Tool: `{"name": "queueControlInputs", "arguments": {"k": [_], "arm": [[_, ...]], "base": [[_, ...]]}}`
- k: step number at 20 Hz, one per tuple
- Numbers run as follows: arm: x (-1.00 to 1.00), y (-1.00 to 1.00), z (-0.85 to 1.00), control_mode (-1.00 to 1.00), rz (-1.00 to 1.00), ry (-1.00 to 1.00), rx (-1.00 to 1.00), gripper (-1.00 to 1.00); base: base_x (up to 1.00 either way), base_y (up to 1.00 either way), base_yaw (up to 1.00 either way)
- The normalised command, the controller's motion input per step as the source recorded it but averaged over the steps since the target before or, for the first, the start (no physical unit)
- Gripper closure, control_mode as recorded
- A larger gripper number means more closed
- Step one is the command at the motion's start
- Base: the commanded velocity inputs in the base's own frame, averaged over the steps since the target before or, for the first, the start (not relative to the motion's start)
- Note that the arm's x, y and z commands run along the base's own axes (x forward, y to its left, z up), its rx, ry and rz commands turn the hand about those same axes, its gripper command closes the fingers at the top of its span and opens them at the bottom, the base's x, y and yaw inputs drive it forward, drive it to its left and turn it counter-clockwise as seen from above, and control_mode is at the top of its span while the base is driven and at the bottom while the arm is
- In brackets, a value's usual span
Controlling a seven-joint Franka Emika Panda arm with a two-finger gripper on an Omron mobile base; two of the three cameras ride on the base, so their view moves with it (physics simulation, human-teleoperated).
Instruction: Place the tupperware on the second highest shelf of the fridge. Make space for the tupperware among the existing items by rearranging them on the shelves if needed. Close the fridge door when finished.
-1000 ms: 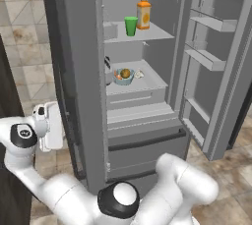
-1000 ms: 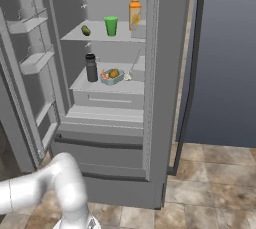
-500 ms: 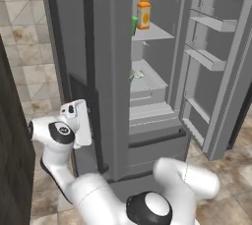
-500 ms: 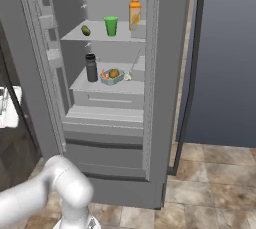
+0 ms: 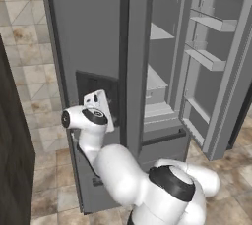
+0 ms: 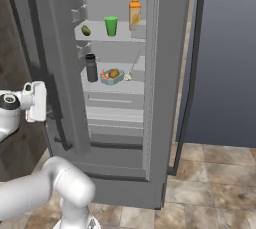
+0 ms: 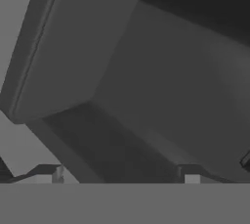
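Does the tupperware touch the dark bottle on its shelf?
Apart. In the right base view a clear gap separates the tupperware from the bottle.

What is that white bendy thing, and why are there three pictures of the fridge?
The white thing is a robot arm. Two cameras ride behind it, one on each side, and a third sits on its hand, looking up close at grey fridge surfaces. The fridge has one door nearly shut, with the hand at its outside. Inside you can see the tupperware, a dark bottle, a green cup and a juice bottle. The fingers are apart and hold nothing.
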Motion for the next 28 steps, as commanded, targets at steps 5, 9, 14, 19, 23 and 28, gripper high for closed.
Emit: {"name": "queueControlInputs", "arguments": {"k": [5,9,14,19,23,28], "arm": [[0.76,-0.39,0.17,-1.0,0.0,0.07,0.0,-1.0],[0.55,-0.36,0.04,-1.0,0.0,0.01,0.0,-1.0],[0.48,-0.35,0.02,-1.0,0.0,0.0,0.0,-1.0],[0.51,-0.29,0.1,-1.0,0.02,0.0,0.0,-1.0],[0.6,-0.13,0.2,-1.0,0.11,-0.01,0.0,-1.0],[0.38,-0.04,0.21,-1.0,0.16,-0.12,-0.01,-1.0]], "base": [[0.0,0.0,0.0],[0.0,0.0,0.0],[0.0,0.0,0.0],[0.0,0.0,0.0],[0.0,0.0,0.0],[0.0,0.0,0.0]]}}
